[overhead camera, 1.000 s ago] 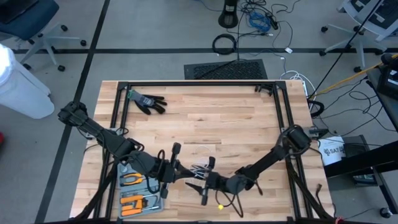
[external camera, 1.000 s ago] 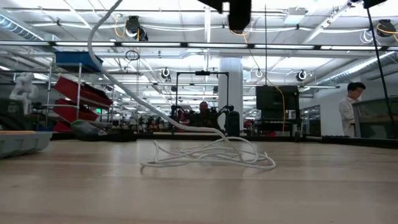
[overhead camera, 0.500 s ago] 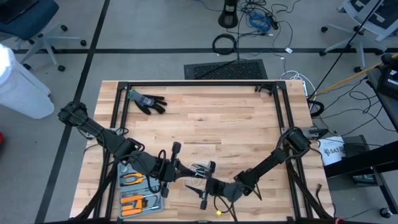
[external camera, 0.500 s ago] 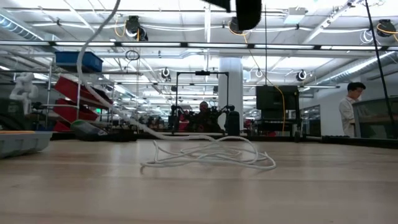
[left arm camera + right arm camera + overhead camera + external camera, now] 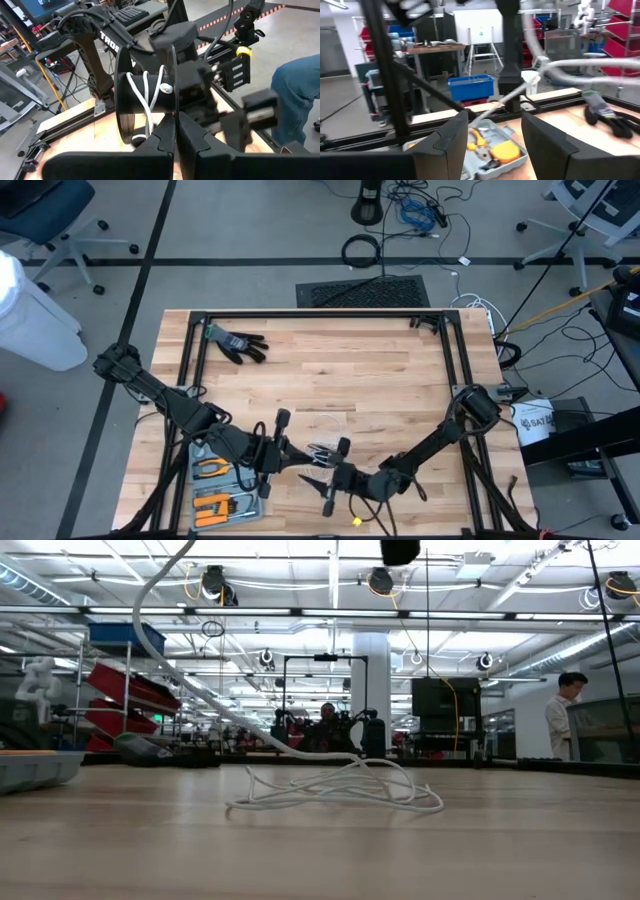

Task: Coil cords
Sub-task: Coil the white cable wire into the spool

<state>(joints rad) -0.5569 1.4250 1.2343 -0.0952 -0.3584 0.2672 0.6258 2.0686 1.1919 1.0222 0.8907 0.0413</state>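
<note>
The white cord (image 5: 335, 790) is seen lying in loose loops near the front of the tabletop (image 5: 380, 380), with one strand lifted from the pile up toward the grippers; a few turns of it are wound on a black spool (image 5: 145, 102), which is seen just ahead of the left gripper (image 5: 176, 131), whose fingers are closed on the spool's thin rim, holding it. The right gripper (image 5: 492, 137) is held close beside the left one above the cord pile, its fingers spread apart and empty. A black glove (image 5: 237, 342) is seen at the far left of the tabletop, and a tool tray (image 5: 222, 485) at the front left corner.
</note>
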